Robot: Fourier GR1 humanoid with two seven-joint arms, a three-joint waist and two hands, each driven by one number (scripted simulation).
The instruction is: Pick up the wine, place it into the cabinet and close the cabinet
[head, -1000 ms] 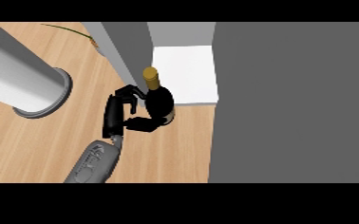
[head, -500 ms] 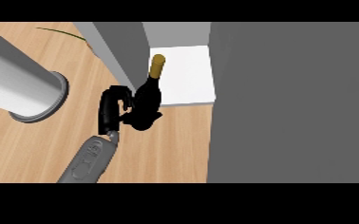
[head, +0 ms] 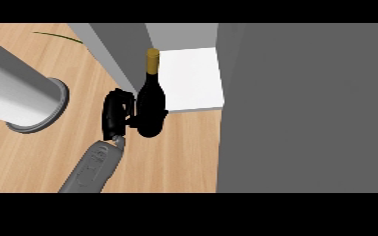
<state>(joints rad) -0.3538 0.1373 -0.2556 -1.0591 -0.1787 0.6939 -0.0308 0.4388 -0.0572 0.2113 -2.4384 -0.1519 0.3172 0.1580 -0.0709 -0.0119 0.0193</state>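
Left robot hand [head: 118, 114] clamped on wine [head: 151, 100], bottle at the cabinet [head: 295, 105] shelf's front edge, neck toward 12 o'clock. Risk: base catches the shelf lip over the bench [head: 170, 155], bottle tips. Right hand unseen

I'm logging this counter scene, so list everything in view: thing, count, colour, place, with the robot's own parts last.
wine bottle: one, black with a gold-capped neck, at the front edge of the cabinet opening, neck pointing into the cabinet.
cabinet shelf: one, white, inside the open cabinet, upper centre.
cabinet side panel: one, grey, left of the opening.
cabinet door: one, dark grey, filling the right side.
cylinder: one, light grey with a wider base rim, left edge on the counter.
counter: one, light wood.
hand: one, black, on a grey forearm entering from the lower left, fingers curled round the wine bottle's body.
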